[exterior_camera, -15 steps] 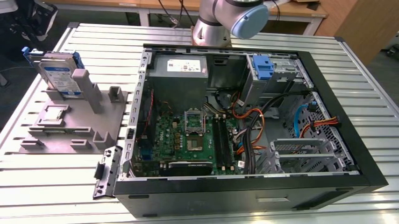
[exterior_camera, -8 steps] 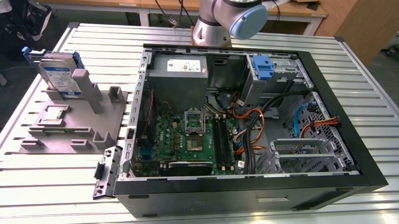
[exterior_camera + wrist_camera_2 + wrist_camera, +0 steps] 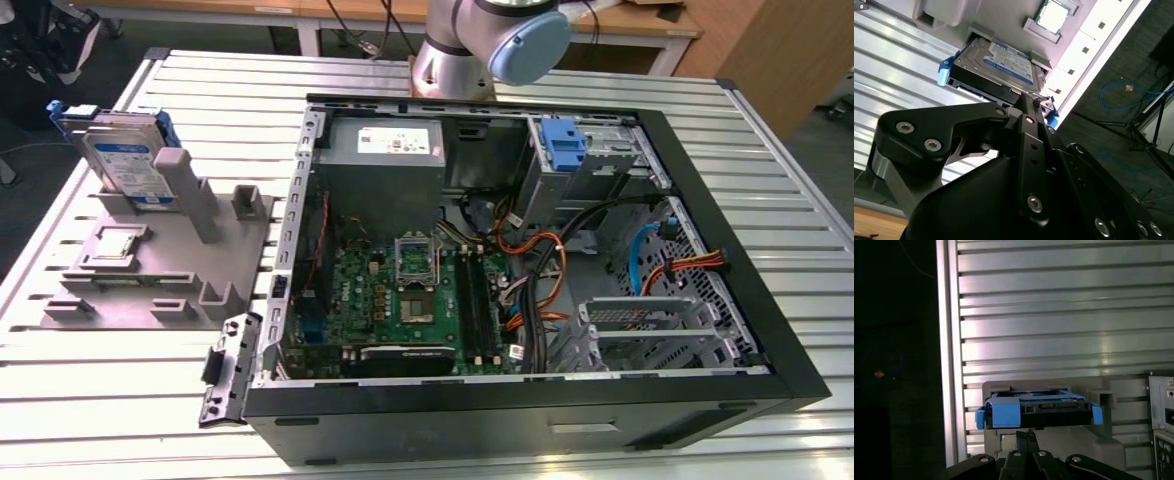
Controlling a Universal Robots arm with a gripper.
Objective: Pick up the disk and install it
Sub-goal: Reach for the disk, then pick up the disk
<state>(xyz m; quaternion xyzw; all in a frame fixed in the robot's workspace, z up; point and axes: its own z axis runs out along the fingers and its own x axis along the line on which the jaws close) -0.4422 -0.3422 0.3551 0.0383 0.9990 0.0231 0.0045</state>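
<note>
The disk (image 3: pixel 127 160) is a silver-grey drive with a white-and-blue label in a blue bracket. It stands tilted in a slot of the grey fixture (image 3: pixel 147 270) at the exterior view's left, outside the computer case. Both wrist views look down on the disk (image 3: pixel 1004 62) (image 3: pixel 1039 410) from some distance. My black gripper (image 3: pixel 1026 100) (image 3: pixel 1026 436) hangs above it, apart from it, fingers drawn together and shut on nothing. Part of my arm (image 3: pixel 487 45) rises behind the case.
The open computer case (image 3: pixel 534 250) lies on the slatted metal table (image 3: pixel 134 400). Inside it are a grey power-supply box (image 3: pixel 387 145), an upright blue carrier (image 3: pixel 567 145), the motherboard and loose cables. A chip (image 3: pixel 1056 12) rests on the fixture.
</note>
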